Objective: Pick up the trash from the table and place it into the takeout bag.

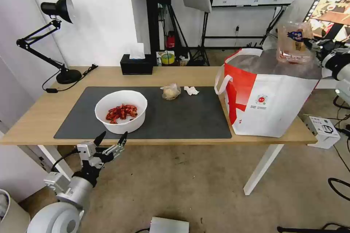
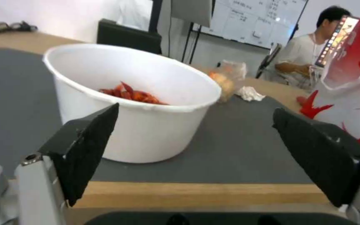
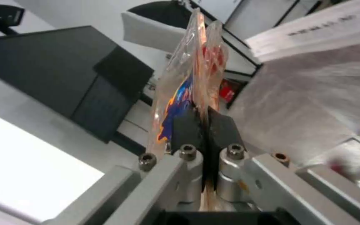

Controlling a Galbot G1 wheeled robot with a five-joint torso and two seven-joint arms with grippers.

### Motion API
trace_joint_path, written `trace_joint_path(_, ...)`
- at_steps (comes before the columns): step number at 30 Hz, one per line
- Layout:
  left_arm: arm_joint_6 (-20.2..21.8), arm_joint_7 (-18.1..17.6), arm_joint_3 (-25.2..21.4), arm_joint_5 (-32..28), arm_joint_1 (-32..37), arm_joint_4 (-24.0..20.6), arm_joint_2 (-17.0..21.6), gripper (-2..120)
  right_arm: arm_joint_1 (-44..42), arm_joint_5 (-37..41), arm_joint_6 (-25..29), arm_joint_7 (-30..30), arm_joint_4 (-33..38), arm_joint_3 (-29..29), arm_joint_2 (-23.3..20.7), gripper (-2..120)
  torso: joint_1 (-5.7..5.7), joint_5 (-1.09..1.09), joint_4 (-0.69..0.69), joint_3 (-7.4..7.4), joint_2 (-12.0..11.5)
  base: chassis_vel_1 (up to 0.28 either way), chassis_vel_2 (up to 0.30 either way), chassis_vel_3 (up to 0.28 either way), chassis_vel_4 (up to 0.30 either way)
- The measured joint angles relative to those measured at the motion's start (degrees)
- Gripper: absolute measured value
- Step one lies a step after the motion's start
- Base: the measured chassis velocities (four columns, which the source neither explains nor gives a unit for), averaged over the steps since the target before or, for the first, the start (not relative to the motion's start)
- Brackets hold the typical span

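The right gripper (image 3: pixel 204 125) pinched the plastic tray (image 1: pixel 294 42) over the takeout bag (image 1: pixel 271 94); releasing it squarely above the opening seemed wisest, while the left gripper (image 1: pixel 111 139) waited spread near the bowl (image 1: pixel 121 111)

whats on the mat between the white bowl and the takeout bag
Two pieces of trash, seen in the head view: the small clear bag and the crumpled tissue, between the bowl and takeout bag.

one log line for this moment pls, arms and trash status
right gripper: shut on clear tray, above takeout bag | left gripper: open, off table edge before white bowl | tissue, small bag: on mat
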Motion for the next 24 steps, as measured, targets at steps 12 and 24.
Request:
trace_joint_path(12,-1.8,2.3,-1.2,3.9,1.9,-0.4,-2.6,100,2.4,-0.2,-0.2,8.0,-1.4,-2.4,3.0,0,0.00,0.00,0.01,0.00,0.0,0.000,0.000,0.000,0.000)
trace_joint_path(24,-1.9,2.5,-2.3,4.0,3.1,-1.9,-4.0,100,3.1,0.3,-0.2,10.3,-1.3,-2.9,3.3,8,0.00,0.00,0.01,0.00,0.0,0.000,0.000,0.000,0.000)
